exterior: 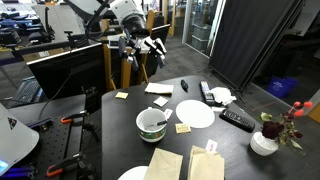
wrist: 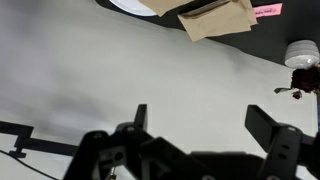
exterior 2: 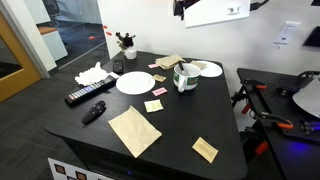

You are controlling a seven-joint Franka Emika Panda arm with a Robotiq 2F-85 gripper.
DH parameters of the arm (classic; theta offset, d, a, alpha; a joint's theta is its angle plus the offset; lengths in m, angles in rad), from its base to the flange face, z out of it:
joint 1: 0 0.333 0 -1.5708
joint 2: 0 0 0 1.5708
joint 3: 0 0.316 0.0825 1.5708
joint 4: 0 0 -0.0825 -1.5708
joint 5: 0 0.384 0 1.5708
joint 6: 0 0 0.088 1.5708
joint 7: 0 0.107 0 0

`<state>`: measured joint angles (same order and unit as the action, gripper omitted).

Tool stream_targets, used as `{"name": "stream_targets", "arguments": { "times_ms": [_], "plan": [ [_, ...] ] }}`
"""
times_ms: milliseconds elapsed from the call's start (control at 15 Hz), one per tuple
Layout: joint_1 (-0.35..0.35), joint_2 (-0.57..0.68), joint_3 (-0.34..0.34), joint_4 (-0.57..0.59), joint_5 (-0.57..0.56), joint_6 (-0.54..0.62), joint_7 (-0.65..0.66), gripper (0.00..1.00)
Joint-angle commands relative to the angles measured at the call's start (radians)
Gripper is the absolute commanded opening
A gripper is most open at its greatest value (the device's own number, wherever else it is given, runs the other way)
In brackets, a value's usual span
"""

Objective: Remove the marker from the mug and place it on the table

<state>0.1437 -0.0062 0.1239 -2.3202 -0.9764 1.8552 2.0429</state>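
We see the black table [exterior: 120, 116] lying below the pincer [wrist: 200, 114] and stretching away ahead of it. Closest beneath the pincer lie a yellow note [exterior: 121, 95] and a brown napkin [exterior: 160, 89]. Farther from it stand the mug [exterior: 152, 123], a white plate [exterior: 196, 114] and a brown paper bag [exterior: 165, 165]. Farthest off lie the remote [exterior: 237, 120] and what seems to be a small vase [exterior: 265, 142].

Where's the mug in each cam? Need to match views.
In an exterior view: mug sits low, just left of centre.
In an exterior view: mug sits upper, right of centre.
Wrist view: not in it.
Shared landmark: flower vase, visible in all three.
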Motion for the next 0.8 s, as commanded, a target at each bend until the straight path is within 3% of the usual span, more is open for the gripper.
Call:
{"name": "stream_targets", "arguments": {
  "times_ms": [0, 400, 733],
  "plan": [
    [-0.003, 0.000, 0.004, 0.001, 0.001, -0.002, -0.001, 1.00],
    [-0.008, 0.003, 0.000, -0.003, -0.012, 0.033, 0.014, 1.00],
    [-0.036, -0.016, -0.029, -0.057, -0.034, 0.228, 0.008, 1.00]
  ]
}}
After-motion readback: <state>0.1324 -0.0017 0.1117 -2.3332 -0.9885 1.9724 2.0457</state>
